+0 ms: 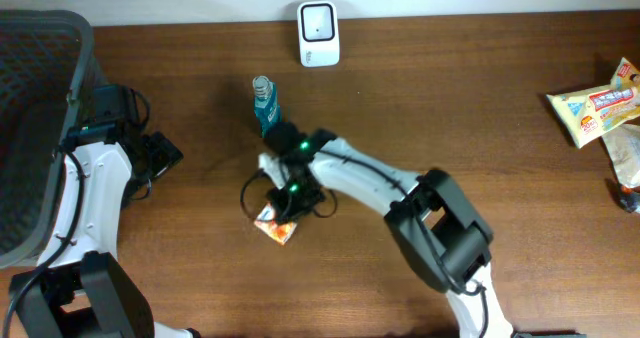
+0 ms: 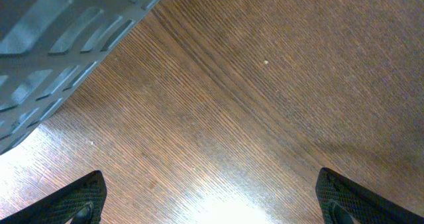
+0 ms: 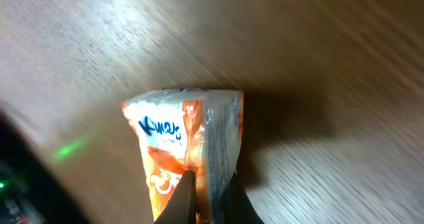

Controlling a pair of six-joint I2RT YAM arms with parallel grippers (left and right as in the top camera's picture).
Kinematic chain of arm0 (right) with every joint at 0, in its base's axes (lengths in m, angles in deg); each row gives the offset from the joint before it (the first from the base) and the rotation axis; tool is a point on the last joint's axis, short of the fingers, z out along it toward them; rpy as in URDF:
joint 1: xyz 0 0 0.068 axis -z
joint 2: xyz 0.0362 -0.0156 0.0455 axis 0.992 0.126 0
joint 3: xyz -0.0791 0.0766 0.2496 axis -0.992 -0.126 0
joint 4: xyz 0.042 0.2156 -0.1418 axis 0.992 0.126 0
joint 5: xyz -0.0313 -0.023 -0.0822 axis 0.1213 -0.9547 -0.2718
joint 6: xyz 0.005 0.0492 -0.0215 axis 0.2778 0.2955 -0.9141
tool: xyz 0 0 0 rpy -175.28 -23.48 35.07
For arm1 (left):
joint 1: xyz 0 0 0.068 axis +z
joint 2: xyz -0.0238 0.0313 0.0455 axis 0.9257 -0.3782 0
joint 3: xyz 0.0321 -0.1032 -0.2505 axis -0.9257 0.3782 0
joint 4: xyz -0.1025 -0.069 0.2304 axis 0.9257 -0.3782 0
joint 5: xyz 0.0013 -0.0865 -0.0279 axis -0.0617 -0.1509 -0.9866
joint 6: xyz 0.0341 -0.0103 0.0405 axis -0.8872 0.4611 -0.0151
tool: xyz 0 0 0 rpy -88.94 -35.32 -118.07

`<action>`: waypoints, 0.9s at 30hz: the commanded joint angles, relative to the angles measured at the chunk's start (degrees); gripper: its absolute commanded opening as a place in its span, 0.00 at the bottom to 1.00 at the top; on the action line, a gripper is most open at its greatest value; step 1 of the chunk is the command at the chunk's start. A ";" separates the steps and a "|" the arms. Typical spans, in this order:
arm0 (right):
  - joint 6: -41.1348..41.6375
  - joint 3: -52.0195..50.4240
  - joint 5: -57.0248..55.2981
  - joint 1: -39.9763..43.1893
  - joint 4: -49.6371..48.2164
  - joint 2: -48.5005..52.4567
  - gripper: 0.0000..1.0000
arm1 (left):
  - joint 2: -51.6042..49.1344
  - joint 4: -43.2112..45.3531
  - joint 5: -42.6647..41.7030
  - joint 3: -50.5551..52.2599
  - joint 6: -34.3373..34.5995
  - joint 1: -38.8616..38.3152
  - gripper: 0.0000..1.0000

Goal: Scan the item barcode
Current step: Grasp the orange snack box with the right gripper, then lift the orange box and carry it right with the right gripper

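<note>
The item is a small orange and white snack packet, lying just above the brown table near its middle. My right gripper is shut on the packet's folded edge, with one dark finger on each side. In the overhead view the right gripper reaches in from the right, over the packet. No barcode shows on the packet. A white boxy device with a dark window stands at the back edge. My left gripper hangs open over bare wood at the far left, holding nothing.
A grey mesh basket fills the left edge, and its wall shows close to the left gripper. A small teal bottle stands behind the right gripper. Yellow snack bags and a dark item lie at the far right.
</note>
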 commanded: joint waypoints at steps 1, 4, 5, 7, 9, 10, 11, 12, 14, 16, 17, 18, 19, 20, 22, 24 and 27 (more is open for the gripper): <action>-0.98 2.01 15.39 7.65 0.39 1.22 0.04 | -0.52 -0.11 0.24 0.35 0.15 0.46 0.99; -3.28 2.01 26.08 12.59 0.44 1.22 0.04 | -0.52 -0.09 0.24 0.35 0.15 0.46 0.99; -3.30 2.01 28.81 14.47 0.44 1.22 0.04 | -0.52 -0.11 0.24 0.35 0.17 0.46 0.99; -4.68 2.01 32.98 17.70 0.44 1.22 0.04 | -0.52 -0.11 0.24 0.35 0.15 0.46 0.99; -5.70 2.01 36.74 20.35 0.39 1.20 0.04 | -0.52 -0.11 0.24 0.35 0.15 0.46 0.99; -5.70 2.01 38.60 21.66 0.17 1.22 0.04 | -0.52 -0.11 0.24 0.35 0.15 0.46 0.99; -5.86 2.01 42.42 24.20 -0.31 1.22 0.04 | -0.52 -0.11 0.24 0.35 0.17 0.46 0.99; -5.88 2.01 44.68 25.66 -0.81 1.20 0.04 | -0.52 -0.11 0.24 0.35 0.15 0.46 0.99; -5.86 2.01 50.18 28.63 -2.73 1.22 0.04 | -0.52 -0.11 0.24 0.35 0.15 0.46 0.99; -5.84 2.01 54.99 31.28 -5.22 1.22 0.04 | -0.52 -0.11 0.24 0.35 0.17 0.46 0.99; -5.81 2.01 56.39 32.35 -6.38 1.22 0.04 | -0.52 -0.11 0.24 0.35 0.15 0.46 0.99; -5.79 2.01 57.61 33.51 -7.58 1.22 0.04 | -0.52 -0.09 0.24 0.35 0.15 0.46 0.99; -5.62 2.01 59.25 35.74 -9.27 1.22 0.04 | -0.52 -0.11 0.24 0.35 0.15 0.46 0.99; -5.57 2.01 59.41 36.79 -9.62 1.22 0.04 | -0.52 -0.11 0.24 0.35 0.15 0.46 0.99; -5.55 2.01 59.43 39.23 -9.77 1.22 0.04 | -0.52 -0.11 0.24 0.35 0.15 0.46 0.99; -5.57 2.01 59.43 41.07 -9.75 1.22 0.04 | -0.52 -0.11 0.24 0.35 0.17 0.46 0.99; -5.33 2.01 59.43 42.95 -9.79 1.22 0.04 | -0.52 -0.09 0.24 0.35 0.15 0.46 0.99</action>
